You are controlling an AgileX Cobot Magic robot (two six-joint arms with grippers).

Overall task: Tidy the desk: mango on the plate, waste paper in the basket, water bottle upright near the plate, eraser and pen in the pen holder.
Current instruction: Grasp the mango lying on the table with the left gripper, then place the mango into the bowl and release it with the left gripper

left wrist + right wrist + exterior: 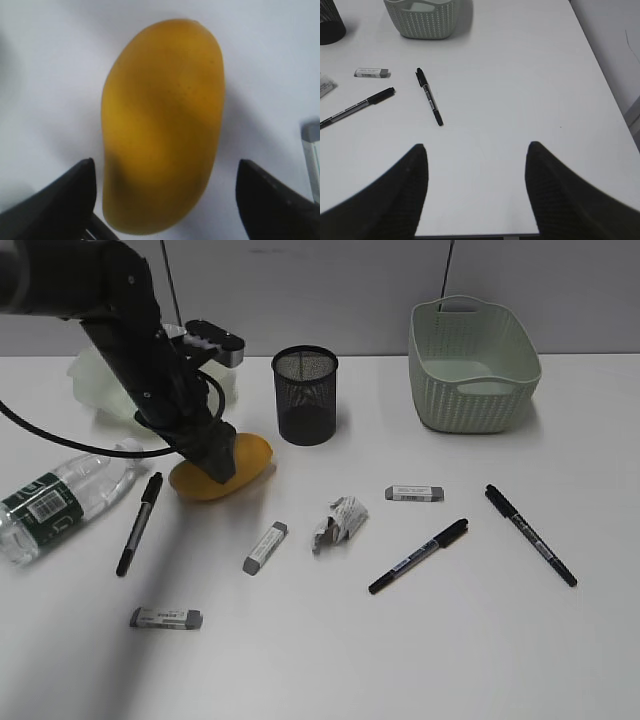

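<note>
Exterior view: the water bottle (55, 502) lies flat at the desk's (420, 660) left edge. The left gripper (165, 192) straddles the mango (222, 467); only its wrist view shows jaws wide, gripping nothing. The right gripper (476, 192), seen only by its own camera, is spread, empty.

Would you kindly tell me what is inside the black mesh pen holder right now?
Through the mesh and open top, the pen holder looks empty. Three pens and three erasers lie on the desk. Its very bottom is too dark to check.
</note>
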